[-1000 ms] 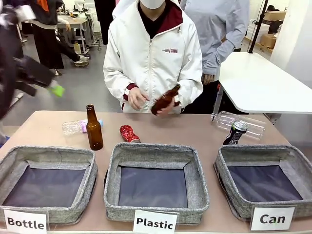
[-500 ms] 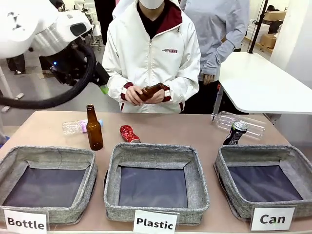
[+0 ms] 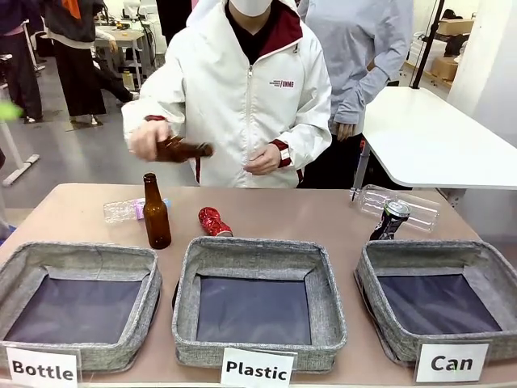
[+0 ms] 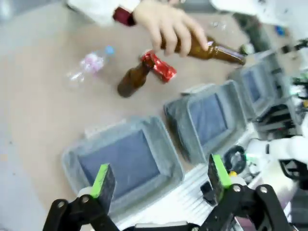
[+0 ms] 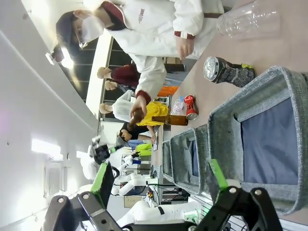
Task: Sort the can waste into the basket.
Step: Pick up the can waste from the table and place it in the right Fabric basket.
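Both my tools hang empty, fingers apart: the left gripper (image 4: 161, 175) and the right gripper (image 5: 160, 177), each at the bottom of its own view. I would start with the dark can (image 3: 393, 219), right of centre, just behind the "Can" basket (image 3: 485, 257) at lower right. I'd pinch across its body, lift it clear of the rim and release it over the dark floor. The crushed red can (image 3: 214, 221) lies left of centre. I count two cans, two brown bottles (standing bottle (image 3: 156, 214), held bottle (image 3: 184, 150)), two clear bottles (left clear bottle (image 3: 129, 210), right clear bottle (image 3: 412, 208)) and three baskets.

grey floor (image 3: 137, 137), white side table (image 3: 428, 137), cluttered desk (image 3: 121, 36) behind.
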`<action>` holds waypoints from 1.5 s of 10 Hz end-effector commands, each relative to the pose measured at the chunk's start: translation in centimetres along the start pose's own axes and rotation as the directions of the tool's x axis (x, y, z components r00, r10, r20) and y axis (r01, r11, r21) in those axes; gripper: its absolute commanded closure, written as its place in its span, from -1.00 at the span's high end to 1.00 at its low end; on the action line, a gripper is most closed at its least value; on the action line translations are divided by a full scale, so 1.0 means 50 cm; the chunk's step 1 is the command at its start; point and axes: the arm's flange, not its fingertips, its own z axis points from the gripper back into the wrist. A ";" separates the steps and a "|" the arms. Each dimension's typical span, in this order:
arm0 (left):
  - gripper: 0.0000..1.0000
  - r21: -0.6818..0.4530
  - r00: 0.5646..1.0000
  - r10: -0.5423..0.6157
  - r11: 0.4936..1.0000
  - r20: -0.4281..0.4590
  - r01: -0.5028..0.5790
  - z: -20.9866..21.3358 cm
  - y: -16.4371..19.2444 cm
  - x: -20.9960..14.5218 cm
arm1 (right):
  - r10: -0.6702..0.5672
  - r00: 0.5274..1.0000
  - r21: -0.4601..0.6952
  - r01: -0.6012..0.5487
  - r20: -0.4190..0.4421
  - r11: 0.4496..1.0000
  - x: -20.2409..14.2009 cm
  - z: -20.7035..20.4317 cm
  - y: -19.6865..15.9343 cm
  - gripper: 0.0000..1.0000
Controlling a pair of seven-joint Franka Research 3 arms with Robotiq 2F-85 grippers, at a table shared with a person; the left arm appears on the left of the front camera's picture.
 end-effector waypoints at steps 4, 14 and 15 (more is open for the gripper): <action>1.00 -0.207 0.938 0.331 0.929 0.103 -0.306 0.164 0.252 -0.281 | 0.027 1.000 0.016 -0.028 0.007 0.999 0.004 0.001 0.004 1.00; 1.00 -0.165 0.944 0.326 0.935 0.046 -0.314 0.105 0.197 -0.254 | 0.027 1.000 0.016 -0.028 0.007 0.999 0.004 0.001 0.004 1.00; 1.00 -0.118 0.955 0.296 0.948 -0.009 -0.295 0.086 0.151 -0.206 | 0.027 1.000 0.016 -0.028 0.007 0.999 0.004 0.001 0.004 1.00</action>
